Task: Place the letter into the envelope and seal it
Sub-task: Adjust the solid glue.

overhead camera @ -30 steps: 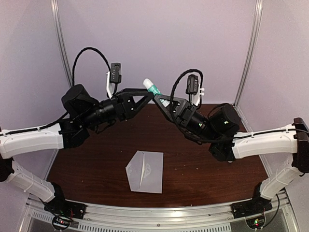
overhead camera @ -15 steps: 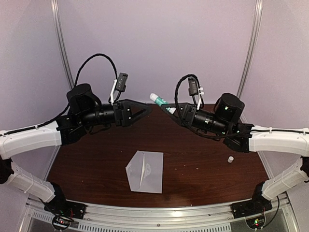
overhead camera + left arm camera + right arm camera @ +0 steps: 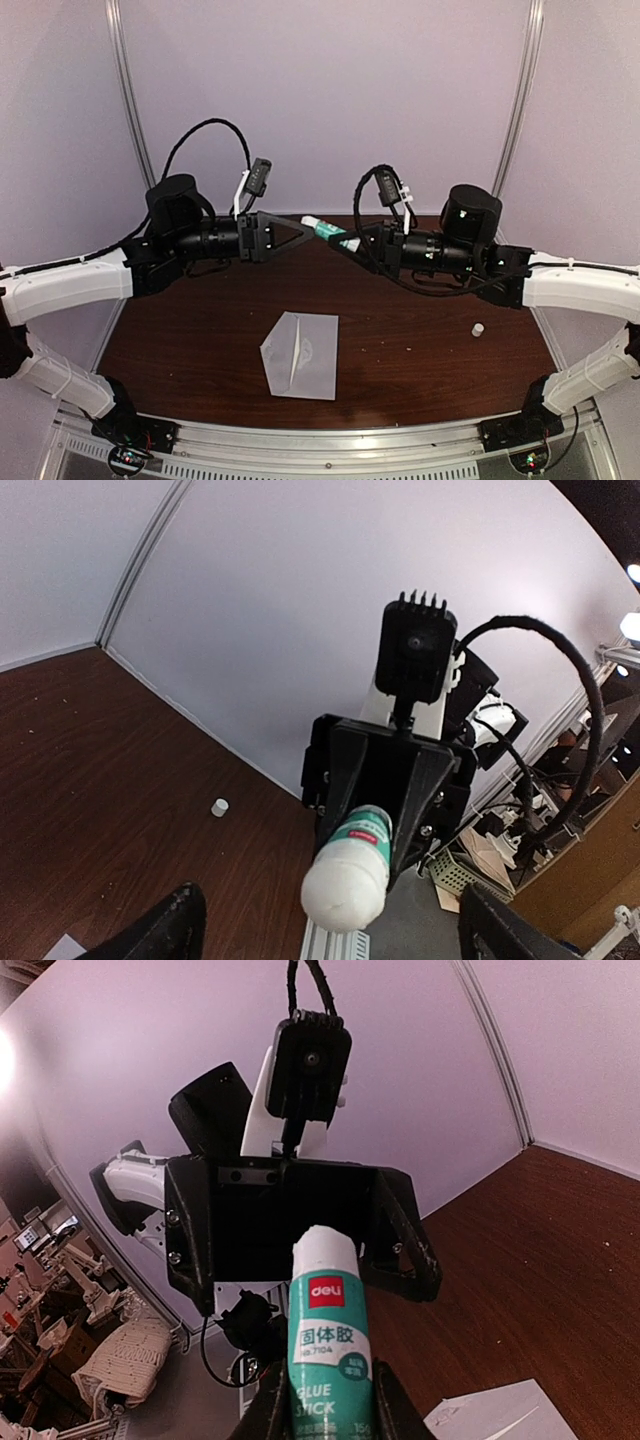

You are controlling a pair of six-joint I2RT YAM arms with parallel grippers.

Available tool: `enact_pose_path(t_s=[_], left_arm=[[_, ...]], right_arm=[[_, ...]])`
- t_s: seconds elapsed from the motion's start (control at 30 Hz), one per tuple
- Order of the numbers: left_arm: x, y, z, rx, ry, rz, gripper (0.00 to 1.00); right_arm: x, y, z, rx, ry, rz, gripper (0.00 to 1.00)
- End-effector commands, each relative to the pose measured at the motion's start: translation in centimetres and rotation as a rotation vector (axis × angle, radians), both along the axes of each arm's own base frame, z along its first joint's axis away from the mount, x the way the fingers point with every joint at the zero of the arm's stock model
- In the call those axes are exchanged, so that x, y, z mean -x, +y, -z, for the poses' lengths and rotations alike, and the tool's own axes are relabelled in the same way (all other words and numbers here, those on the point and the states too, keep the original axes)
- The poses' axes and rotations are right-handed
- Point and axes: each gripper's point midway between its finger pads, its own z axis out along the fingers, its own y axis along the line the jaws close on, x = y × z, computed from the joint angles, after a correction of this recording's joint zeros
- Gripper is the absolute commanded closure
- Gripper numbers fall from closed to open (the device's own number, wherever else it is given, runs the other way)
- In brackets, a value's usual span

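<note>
Right wrist view shows the right gripper (image 3: 328, 1415) pinching the lower body of a glue stick (image 3: 328, 1345), one dark finger (image 3: 262, 1412) on each side of the teal label, with the stick's white end pointing away from the camera. Straight beyond that end hangs the left gripper (image 3: 292, 232), facing the stick, its two fingers spread wide with nothing between them. From the left wrist the white end of the stick sits in the middle of the picture, above the gap between that gripper's own parted fingers. Whether the tip reaches in between them I cannot tell. In the top view both grippers meet nose to nose in the air over the far half of the dark wooden table (image 3: 420, 300). A small white cap (image 3: 478, 328) lies alone on the table's right side, below the right arm. The envelope (image 3: 300, 355) lies flat near the middle of the front edge, well apart from both grippers, its pointed flap turned out to the left.
</note>
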Motion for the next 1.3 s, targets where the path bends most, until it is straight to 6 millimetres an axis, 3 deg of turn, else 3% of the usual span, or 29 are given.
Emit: enact_pose_path(t_s=[0.0, 0.33, 0.63, 1.17, 1.27], left_arm=[[0.3, -0.2, -1.5, 0.044, -0.03, 0.034, 0.12], [0.6, -0.4, -1.4, 0.053, -0.025, 0.062, 0.36], [0.6, -0.6, -1.2, 0.057, -0.013, 0.081, 0.46], [0.7, -1.1, -0.9, 0.056, -0.002, 0.108, 0.79], [0.6, -1.0, -0.9, 0.059, -0.003, 0.099, 0.89]], right_arm=[[0.4, -0.3, -1.0, 0.016, -0.042, -0.018, 0.92], [0.5, 0.0, -0.4, 0.036, -0.034, -0.034, 0.92], [0.7, 0.3, -0.3, 0.05, -0.034, -0.058, 0.92], [0.3, 0.4, 0.1, 0.087, -0.047, -0.043, 0.92], [0.1, 0.3, 0.0, 0.077, -0.049, -0.03, 0.82]])
